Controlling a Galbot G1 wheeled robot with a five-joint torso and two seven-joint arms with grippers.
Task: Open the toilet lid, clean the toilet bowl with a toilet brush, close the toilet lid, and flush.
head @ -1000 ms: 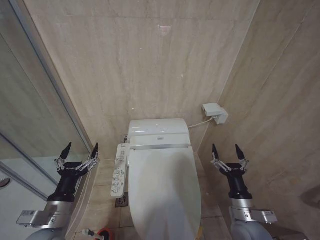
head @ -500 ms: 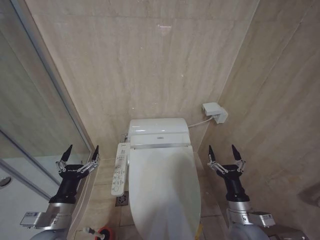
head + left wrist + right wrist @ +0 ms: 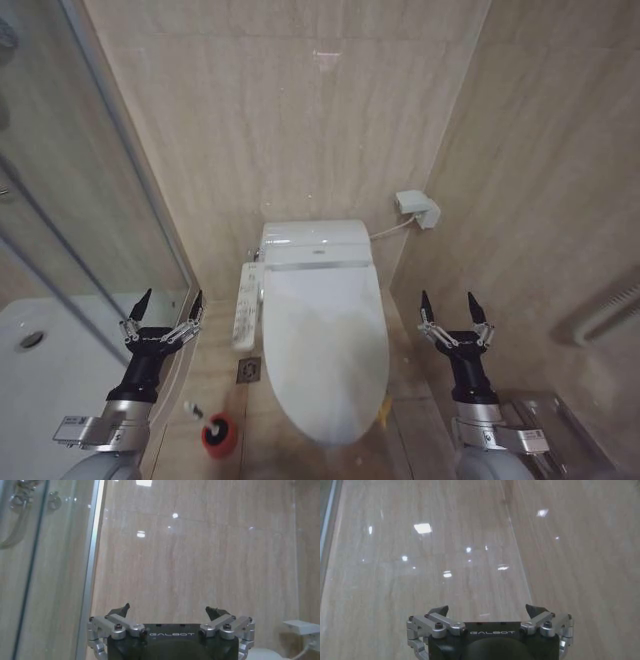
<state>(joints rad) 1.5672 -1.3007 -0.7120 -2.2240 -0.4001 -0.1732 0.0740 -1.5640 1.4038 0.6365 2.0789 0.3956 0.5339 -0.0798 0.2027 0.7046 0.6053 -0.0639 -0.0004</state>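
Toilet lid (image 3: 325, 345): closed over the toilet bowl (image 3: 290, 415), centre of frame. Toilet brush (image 3: 197, 412): in a red holder (image 3: 217, 437) on the floor, lower left. Left gripper (image 3: 169, 311) and right gripper (image 3: 451, 309): raised either side of the bowl, jaws released, holding nothing.

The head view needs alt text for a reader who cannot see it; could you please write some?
A white toilet bowl with its toilet lid shut stands against a beige tiled wall. The left hand and right hand are raised open on either side of it. The toilet brush sits in a red holder on the floor.
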